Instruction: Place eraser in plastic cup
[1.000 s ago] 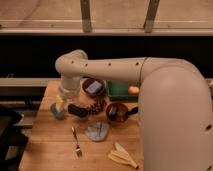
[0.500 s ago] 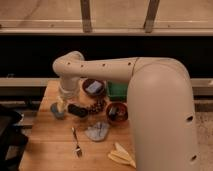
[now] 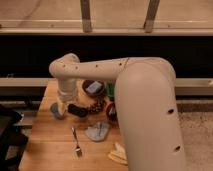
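The plastic cup (image 3: 56,111) is a small grey-blue round cup near the left edge of the wooden table (image 3: 47,145). The eraser (image 3: 77,110) is a black oblong block just right of the cup, apparently lying on the table. My cream arm reaches in from the right and bends down at the wrist. The gripper (image 3: 62,103) hangs right above the cup, partly hiding it, just left of the eraser. It does not touch the eraser, but I cannot tell whether it touches the cup.
A dark maroon bowl (image 3: 84,86) with a blue-grey pad (image 3: 93,88) stands behind the eraser. A red-brown bowl (image 3: 110,112) is at the right, partly hidden by my arm. A fork (image 3: 76,142), a crumpled grey object (image 3: 97,132) and a yellow peel (image 3: 118,153) lie nearer the front.
My arm's elbow has shifted a little to the left. The gripper has moved down a little, and the eraser and cup have not visibly moved.
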